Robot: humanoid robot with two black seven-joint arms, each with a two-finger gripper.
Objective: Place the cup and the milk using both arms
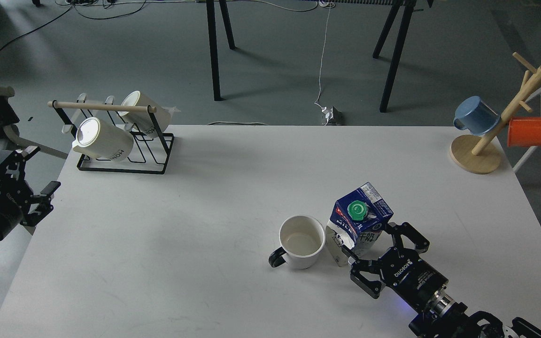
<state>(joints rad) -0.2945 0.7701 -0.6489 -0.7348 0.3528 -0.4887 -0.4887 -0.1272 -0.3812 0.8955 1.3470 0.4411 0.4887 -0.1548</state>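
The cup, a white mug with a black loop handle on its left, stands upright on the white table at front centre. The milk, a blue and white carton with a green cap, stands upright just right of the cup, close to it. My right gripper is open, its fingers spread on either side of the carton's lower right part, with no clear grip on it. My left gripper is open and empty, off the table's left edge, far from both things.
A black wire rack with two cream lettered mugs stands at the table's back left. A wooden mug tree with a blue cup and an orange cup stands at the back right. Black trestle legs stand on the floor behind.
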